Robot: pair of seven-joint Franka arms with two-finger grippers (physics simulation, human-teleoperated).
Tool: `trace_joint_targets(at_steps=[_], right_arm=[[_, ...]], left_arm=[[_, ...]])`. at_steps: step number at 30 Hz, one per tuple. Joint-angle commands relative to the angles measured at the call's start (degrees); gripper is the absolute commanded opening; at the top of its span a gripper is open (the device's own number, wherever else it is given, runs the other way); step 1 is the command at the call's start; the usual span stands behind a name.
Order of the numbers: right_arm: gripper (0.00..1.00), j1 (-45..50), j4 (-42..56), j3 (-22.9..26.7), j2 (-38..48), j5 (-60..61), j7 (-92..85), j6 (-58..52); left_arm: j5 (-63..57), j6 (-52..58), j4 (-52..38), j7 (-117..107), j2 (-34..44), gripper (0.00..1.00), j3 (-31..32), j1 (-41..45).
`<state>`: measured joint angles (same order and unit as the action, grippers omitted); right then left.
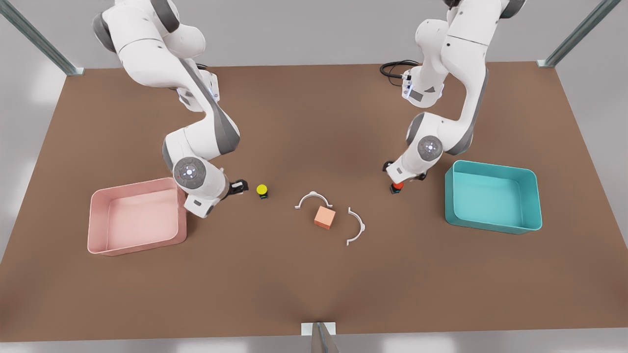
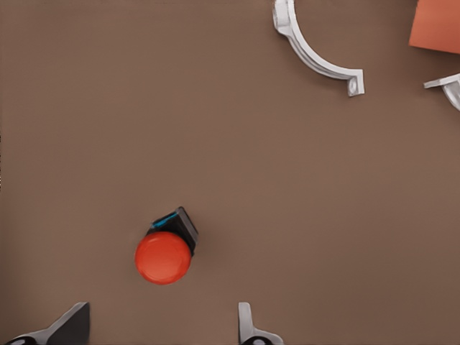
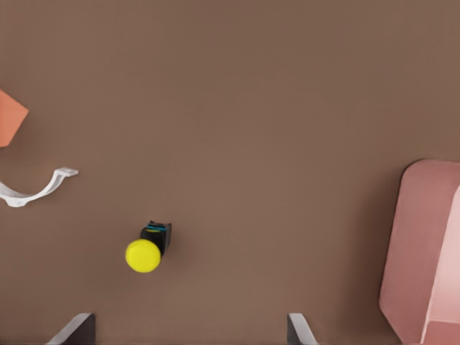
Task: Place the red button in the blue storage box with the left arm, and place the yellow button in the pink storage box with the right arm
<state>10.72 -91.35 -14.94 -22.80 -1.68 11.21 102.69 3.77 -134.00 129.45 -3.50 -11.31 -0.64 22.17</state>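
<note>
Two low-walled plastic tubs with rounded corners sit on the matte brown table: the pink storage box at the front view's left and the blue storage box at its right, well apart. Between them lie two white curved clips and one orange cube, its faces flat and dull. Two tiny push buttons stand on the bare table, each a round glossy cap on a small black base — the yellow button near the pink box, the red button near the blue one.

The left gripper hangs low over the red button; its wrist view shows the red cap ahead of two spread fingertips, nothing grasped. The right gripper sits just beside the yellow button, by the pink box's corner; its wrist view shows the yellow cap apart from parted fingertips, not grasped, with the pink box's rounded corner to one side. The wrist views also reveal a thin teal band on each button's base.
</note>
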Motion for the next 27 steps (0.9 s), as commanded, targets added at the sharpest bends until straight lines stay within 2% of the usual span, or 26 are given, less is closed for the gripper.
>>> trace_joint_targets(at_steps=[1,5,10,11,14,19,22,25,27], right_arm=[[1.0,0.44,-2.96,-1.59,-0.14,0.01,14.89,10.25],[1.0,2.46,-3.31,-1.59,-1.46,-0.17,18.67,11.92],[0.99,2.9,-7.26,-1.76,-1.55,-0.17,18.76,14.12],[0.99,2.9,-7.88,-2.11,-1.55,-0.17,18.76,14.12],[0.99,2.81,-9.28,-2.47,-1.55,-0.17,18.59,14.91],[0.99,2.81,-13.59,-3.26,-1.64,-0.17,18.32,19.48],[1.0,2.9,-12.98,-3.26,-2.87,-0.25,18.76,22.38],[1.0,3.34,-12.27,-3.26,-3.48,-0.25,18.76,23.35],[1.0,3.78,-12.27,-3.26,-4.01,-0.17,18.76,23.61]], left_arm=[[0.01,-17.34,0.54,1.57,-1.52,1.0,-0.06,-0.72],[0.01,-19.98,1.06,1.57,-6.53,1.0,-0.06,-0.63],[0.01,-20.68,2.2,1.48,-9.17,1.0,0.03,-0.28],[0.01,-20.68,2.21,1.57,-9.08,0.98,0.03,-0.28],[0.01,-20.6,2.29,1.66,-8.91,0.78,0.03,-0.28],[0.01,-20.6,3.52,1.66,-8.21,0.73,0.03,-0.28],[0.01,-20.6,4.31,1.66,-7.76,0.72,0.03,-0.28],[0.01,-20.51,4.31,1.66,-7.76,0.64,0.03,-0.28],[0.01,-20.6,4.67,1.66,-7.76,0.64,0.03,-0.28]])
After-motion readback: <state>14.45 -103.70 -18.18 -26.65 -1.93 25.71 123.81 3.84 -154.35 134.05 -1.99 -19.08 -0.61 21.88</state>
